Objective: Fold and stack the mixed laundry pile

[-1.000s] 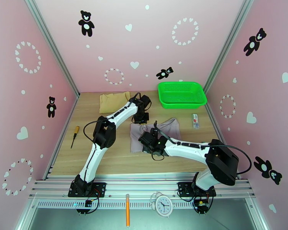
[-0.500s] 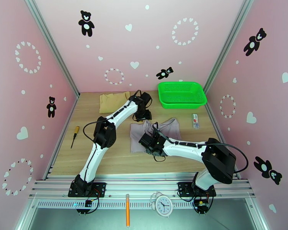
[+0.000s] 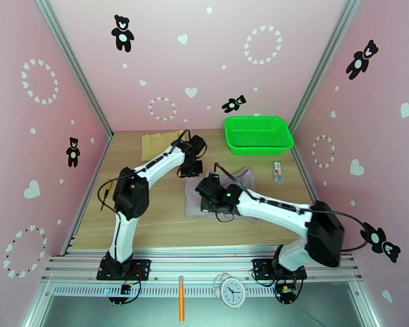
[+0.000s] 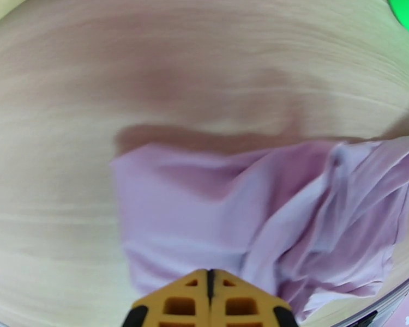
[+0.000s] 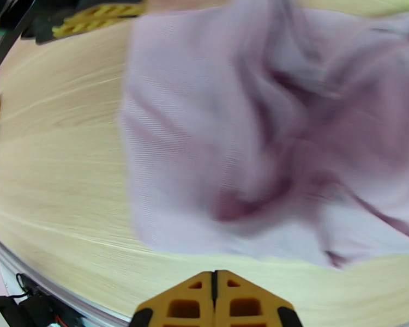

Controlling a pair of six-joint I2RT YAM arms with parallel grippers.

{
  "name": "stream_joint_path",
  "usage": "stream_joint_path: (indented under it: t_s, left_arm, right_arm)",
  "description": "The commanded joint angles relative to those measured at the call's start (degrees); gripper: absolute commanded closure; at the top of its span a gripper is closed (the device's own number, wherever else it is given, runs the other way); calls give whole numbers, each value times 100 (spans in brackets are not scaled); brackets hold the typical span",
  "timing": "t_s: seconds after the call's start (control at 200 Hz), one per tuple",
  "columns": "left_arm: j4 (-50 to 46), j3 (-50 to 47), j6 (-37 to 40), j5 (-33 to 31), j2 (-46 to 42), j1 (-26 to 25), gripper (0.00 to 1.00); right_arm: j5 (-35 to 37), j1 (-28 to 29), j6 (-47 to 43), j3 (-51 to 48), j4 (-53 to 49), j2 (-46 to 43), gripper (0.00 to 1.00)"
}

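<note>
Barely started, I reckon: lilac garment [image 3: 244, 180] lies rumpled on the counter [image 3: 150, 213], tan cloth [image 3: 158, 144] sits apart, nothing stacked. Left end effector [image 4: 208, 273] and right end effector [image 5: 214, 276] are both pressed together, empty.

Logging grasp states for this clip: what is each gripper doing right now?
Left gripper: closed, nothing seen between its jaws.
Right gripper: closed, nothing seen between its jaws.

the garment [image 3: 245, 181] lies on the table [image 3: 155, 216] beneath the right gripper [image 3: 205, 187], its far left corner by the left gripper [image 3: 190, 170]. behind the left gripper lies the cloth [image 3: 155, 144]; behind-right, the mesh basket [image 3: 259, 149].
</note>
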Motion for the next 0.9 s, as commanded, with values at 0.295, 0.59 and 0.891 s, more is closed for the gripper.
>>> stream_joint_path:
  t_s: [0.295,0.59,0.891]
  left_arm:
    - [1536,-1323,-393,523,253,-7,100]
    - [1347,-1436,-297,206,356,-46,100]
    - [1108,-1834,-193,-323,221,-44,100]
  right_arm:
    - [144,117,75,384,42,1220,100]
    - [294,-120,146,-100,49,989,100]
    - [475,-389,77,-418,18,630,100]
